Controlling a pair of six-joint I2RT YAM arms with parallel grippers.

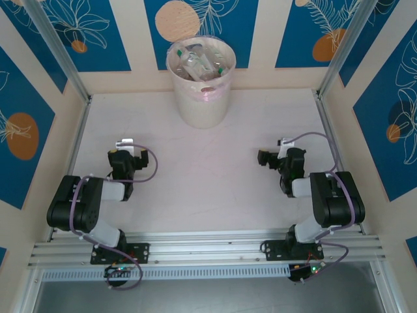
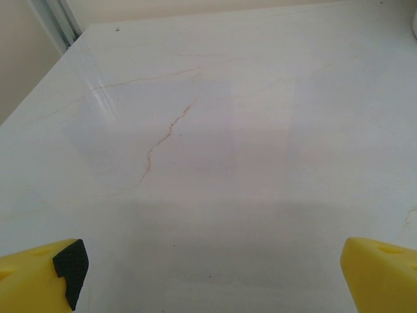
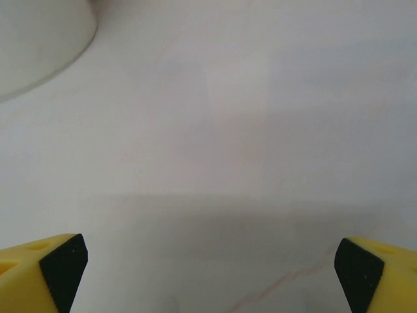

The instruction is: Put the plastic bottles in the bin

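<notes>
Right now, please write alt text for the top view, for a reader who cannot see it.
A tall bin with bottles inside stands at the far edge of a white table. The left gripper and right gripper sit toward the near side, open and empty.

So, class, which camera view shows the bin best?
The top external view: the whole bin stands far back on the table, its open mouth showing bottles inside. The right wrist view catches a blurred curve of its wall; the left wrist view faces the table.
</notes>
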